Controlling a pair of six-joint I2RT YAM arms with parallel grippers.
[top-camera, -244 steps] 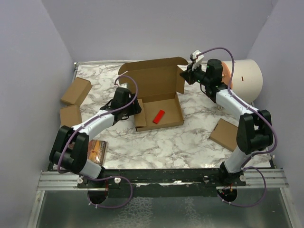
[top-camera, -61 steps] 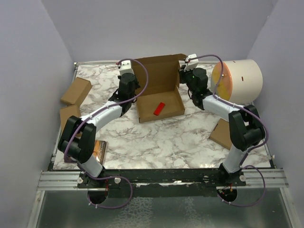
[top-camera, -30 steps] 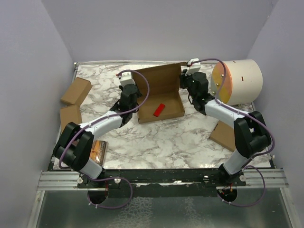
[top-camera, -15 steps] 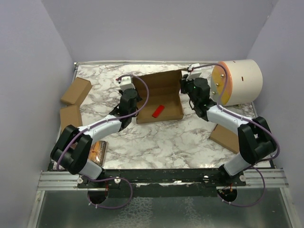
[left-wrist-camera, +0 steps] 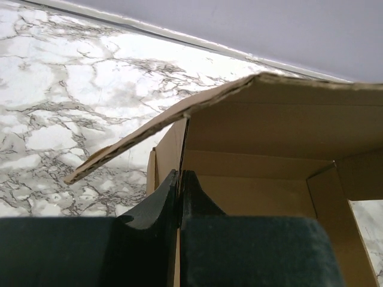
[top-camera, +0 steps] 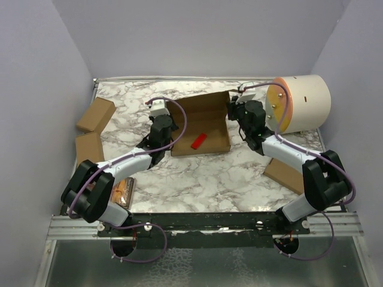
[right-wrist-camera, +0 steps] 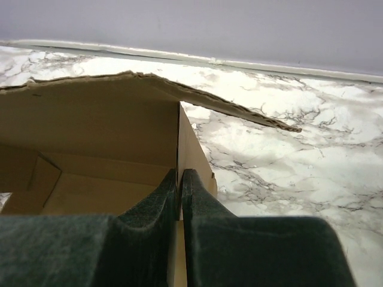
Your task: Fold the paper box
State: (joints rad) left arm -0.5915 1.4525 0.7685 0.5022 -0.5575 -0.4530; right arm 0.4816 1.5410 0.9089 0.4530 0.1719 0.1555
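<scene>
- Left gripper (left-wrist-camera: 179, 179) is pinched tight on the 9 o'clock wall of the paper box (top-camera: 206, 113).
- Right gripper (right-wrist-camera: 179, 177) is clamped likewise on its 3 o'clock wall.
- It sits half closed.

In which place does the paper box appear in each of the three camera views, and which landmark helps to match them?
Top external: paper box in the centre, towards the far side.
Left wrist: paper box fills the centre and right, its lid tilted over it.
Right wrist: paper box fills the left and centre.
Shared landmark: the marble table's far edge against the wall.
</scene>
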